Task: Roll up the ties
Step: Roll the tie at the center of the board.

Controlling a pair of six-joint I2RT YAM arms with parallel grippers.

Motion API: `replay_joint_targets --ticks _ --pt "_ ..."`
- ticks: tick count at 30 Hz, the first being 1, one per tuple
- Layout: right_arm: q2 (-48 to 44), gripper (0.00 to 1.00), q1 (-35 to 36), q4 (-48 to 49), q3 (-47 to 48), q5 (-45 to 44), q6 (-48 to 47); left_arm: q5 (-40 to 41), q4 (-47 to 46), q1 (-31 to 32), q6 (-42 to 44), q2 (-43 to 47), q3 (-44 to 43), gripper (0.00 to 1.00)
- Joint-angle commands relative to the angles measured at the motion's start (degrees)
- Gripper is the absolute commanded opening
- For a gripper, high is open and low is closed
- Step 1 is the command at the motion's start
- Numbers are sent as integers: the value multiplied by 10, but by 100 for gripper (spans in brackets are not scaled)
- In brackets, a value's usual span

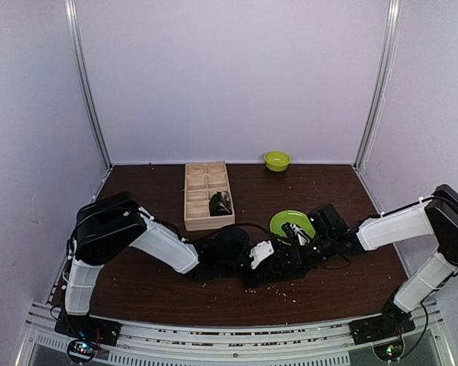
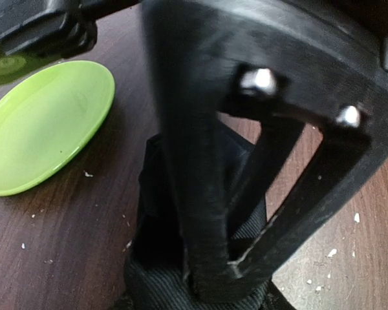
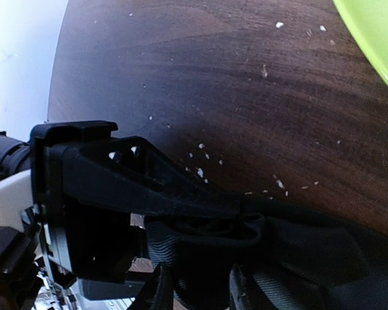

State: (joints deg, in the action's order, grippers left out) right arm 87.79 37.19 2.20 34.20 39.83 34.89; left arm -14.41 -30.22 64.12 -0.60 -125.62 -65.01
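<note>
Dark wood is shown as the surface (image 1: 153, 293), with the tie (image 2: 246, 187) bunched directly beneath both sets of jaws, its length judged to run from one set to the other. It is clamped by the left jaws and straddled by the right jaws; whether those grip cannot be told.

The black tie (image 3: 297, 258) runs off the right wrist view's bottom edge, the green plate (image 3: 381, 26) is cropped at its corner, and dark contents of the wooden box (image 1: 188, 200) are too small to identify.
</note>
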Motion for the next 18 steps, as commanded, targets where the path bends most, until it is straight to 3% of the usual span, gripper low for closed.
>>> replay_joint_targets --ticks 1,3,6,10,12,18 --pt "29 17 3 -24 19 -34 -10 -3 76 -1 5 -5 5 44" --pt "35 1 3 -22 13 -39 -10 -5 76 -1 6 -4 5 44" --pt "38 0 1 -14 -4 -40 -8 -7 72 -5 4 -1 7 46" --pt "38 0 -14 2 -34 -33 -8 -1 28 -15 -3 18 25 69" --pt "41 0 -29 17 -52 -25 -6 12 -13 -16 -3 32 44 76" --pt "65 0 -61 24 -76 -23 -20 9 -127 -15 -7 35 76 83"
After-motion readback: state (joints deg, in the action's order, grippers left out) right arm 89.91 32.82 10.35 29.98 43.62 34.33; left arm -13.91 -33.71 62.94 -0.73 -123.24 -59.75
